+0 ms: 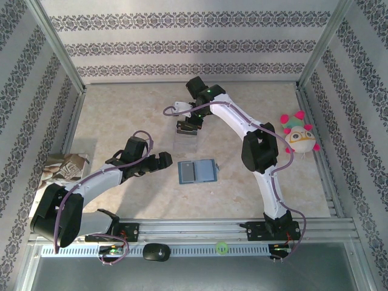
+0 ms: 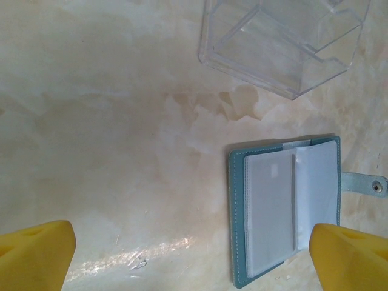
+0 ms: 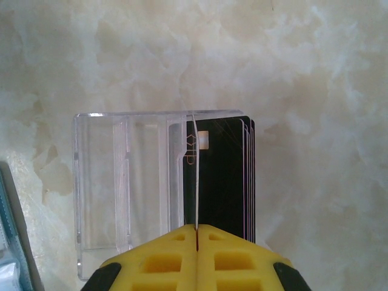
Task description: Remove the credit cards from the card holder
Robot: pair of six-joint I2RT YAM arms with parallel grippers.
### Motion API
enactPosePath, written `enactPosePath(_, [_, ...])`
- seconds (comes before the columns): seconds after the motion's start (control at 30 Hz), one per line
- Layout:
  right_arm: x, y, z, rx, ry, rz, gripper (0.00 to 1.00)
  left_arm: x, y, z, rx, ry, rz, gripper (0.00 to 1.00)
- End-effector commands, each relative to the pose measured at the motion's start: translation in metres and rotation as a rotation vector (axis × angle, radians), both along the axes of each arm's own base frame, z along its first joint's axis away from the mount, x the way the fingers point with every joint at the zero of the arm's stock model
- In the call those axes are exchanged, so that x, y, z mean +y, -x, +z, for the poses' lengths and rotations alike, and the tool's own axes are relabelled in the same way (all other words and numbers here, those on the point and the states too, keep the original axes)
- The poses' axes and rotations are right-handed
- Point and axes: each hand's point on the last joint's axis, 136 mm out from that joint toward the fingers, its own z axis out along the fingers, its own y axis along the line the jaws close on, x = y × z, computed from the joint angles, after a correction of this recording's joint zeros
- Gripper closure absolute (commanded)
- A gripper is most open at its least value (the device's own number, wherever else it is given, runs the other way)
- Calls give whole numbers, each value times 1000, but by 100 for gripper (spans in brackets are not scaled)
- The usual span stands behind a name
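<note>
The teal-blue card holder lies open and flat on the table, its clear sleeves facing up and its snap tab sticking out to the side. My left gripper hovers just left of it, open, with its yellow fingertips far apart and nothing between them. My right gripper is shut on a thin credit card, seen edge-on. It holds the card over a clear plastic stand, where several black cards stand upright in the back slot.
The clear stand sits just behind the card holder. A plush toy lies at the right edge and crumpled newspaper at the left. A black object rests on the front rail. Patterned walls enclose the table.
</note>
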Motion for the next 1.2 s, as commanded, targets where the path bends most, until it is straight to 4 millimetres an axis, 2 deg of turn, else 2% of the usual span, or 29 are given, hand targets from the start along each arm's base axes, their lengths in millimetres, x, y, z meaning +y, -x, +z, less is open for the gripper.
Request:
enactPosePath(0.0, [4, 2, -12, 2, 24, 22, 100, -1, -5, 3, -24, 15, -12, 1])
enactPosePath(0.63, [-5, -5, -24, -22, 77, -19, 100, 0, -6, 5, -28, 31, -6, 1])
enactPosePath(0.67, [-5, -5, -23, -26, 76, -23, 98, 0, -6, 5, -28, 31, -4, 1])
enactPosePath(0.73, [-3, -7, -20, -33, 65, -25, 87, 0, -6, 5, -29, 30, -5, 1])
enactPosePath(0.83, [4, -7, -10, -48, 32, -22, 77, 0, -6, 5, -29, 30, -4, 1])
enactPosePath(0.93, [13, -9, 5, -64, -14, -23, 73, -1, -6, 5, -30, 38, -5, 0])
enactPosePath(1.17, [44, -2, 65, -76, -228, -80, 67, 1, -8, 11, -60, 54, 18, 0])
